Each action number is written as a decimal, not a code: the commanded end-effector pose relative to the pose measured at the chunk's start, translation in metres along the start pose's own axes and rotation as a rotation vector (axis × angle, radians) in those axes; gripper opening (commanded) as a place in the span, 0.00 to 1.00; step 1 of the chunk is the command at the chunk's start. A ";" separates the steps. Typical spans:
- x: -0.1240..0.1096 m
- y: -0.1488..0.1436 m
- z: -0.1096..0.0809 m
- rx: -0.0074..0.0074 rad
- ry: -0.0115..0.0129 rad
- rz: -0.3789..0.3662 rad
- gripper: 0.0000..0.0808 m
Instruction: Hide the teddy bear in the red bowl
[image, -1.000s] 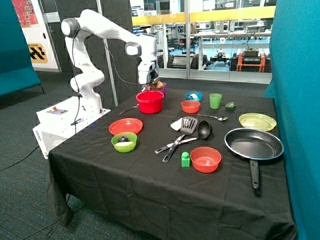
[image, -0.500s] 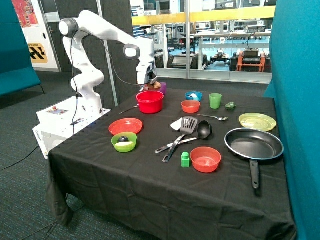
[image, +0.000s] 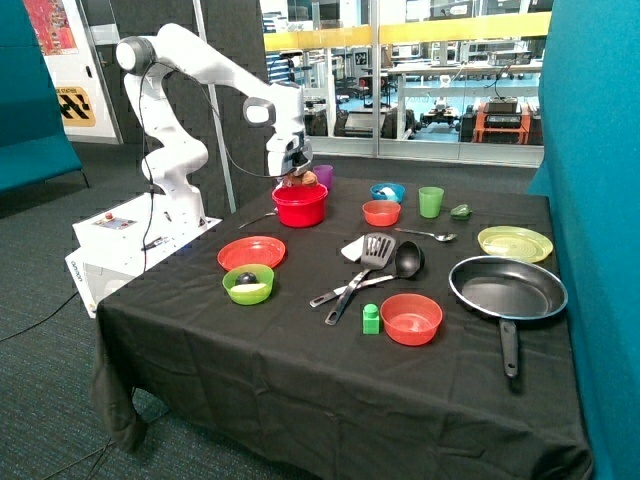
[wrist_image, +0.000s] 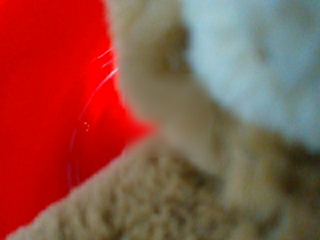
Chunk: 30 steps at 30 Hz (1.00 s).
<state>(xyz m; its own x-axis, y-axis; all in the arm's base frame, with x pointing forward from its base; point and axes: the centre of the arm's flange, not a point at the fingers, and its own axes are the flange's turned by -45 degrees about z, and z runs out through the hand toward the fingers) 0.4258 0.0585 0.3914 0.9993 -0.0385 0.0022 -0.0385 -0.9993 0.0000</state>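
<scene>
The deep red bowl (image: 300, 208) stands at the back of the black table, near the robot's base. The brown teddy bear (image: 303, 181) hangs right at the bowl's rim, its lower part inside the bowl. My gripper (image: 296, 172) is directly above the bowl, shut on the bear. In the wrist view, blurred tan fur of the teddy bear (wrist_image: 175, 200) fills most of the picture. Beside the fur shows the red bowl's (wrist_image: 50, 100) inner wall. My fingers are hidden in that view.
A purple cup (image: 323, 175) stands just behind the red bowl. A small orange-red bowl (image: 381, 212), a blue bowl (image: 387, 191) and a green cup (image: 431, 201) stand beside it. Nearer the front are a red plate (image: 251, 252), a green bowl (image: 248, 284), a spatula (image: 370, 258) and a black pan (image: 508, 288).
My gripper has moved with the teddy bear from behind the red bowl to over it and come down, so the bear now dips into the bowl.
</scene>
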 end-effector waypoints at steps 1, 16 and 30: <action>0.000 -0.004 0.018 0.0000 -0.0022 0.009 0.00; 0.005 -0.005 0.047 0.0000 -0.0022 -0.014 0.00; 0.010 -0.007 0.062 0.0000 -0.0022 0.000 0.00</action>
<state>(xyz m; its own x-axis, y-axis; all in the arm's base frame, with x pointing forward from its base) 0.4312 0.0647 0.3398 0.9995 -0.0322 0.0009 -0.0322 -0.9995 -0.0043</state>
